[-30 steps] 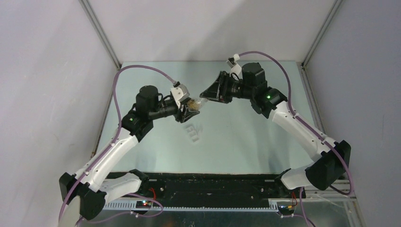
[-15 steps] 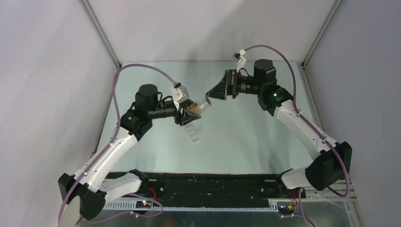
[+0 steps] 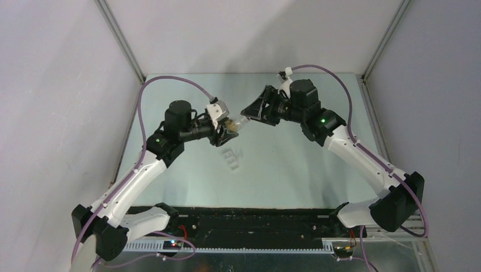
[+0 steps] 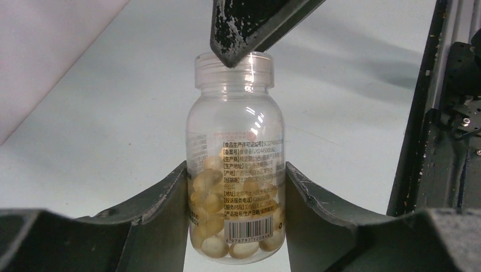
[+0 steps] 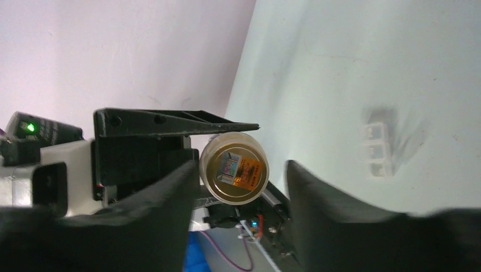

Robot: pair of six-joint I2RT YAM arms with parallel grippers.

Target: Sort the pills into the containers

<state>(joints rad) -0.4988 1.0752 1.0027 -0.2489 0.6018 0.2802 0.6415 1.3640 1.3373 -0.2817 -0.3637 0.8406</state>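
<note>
Plainly, pills (image 4: 209, 187) lie in the bottle (image 4: 235, 122); the pill box (image 5: 377, 148) sits apart.

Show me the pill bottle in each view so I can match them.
Top external: bottle centre, clamped in the left gripper.
Left wrist: bottle mid-frame, upright in the grip.
Right wrist: bottle left of centre, seen end-on.
Shared landmark: white pill box, below the bottle from above, right of it from the right wrist; not in left wrist.
</note>
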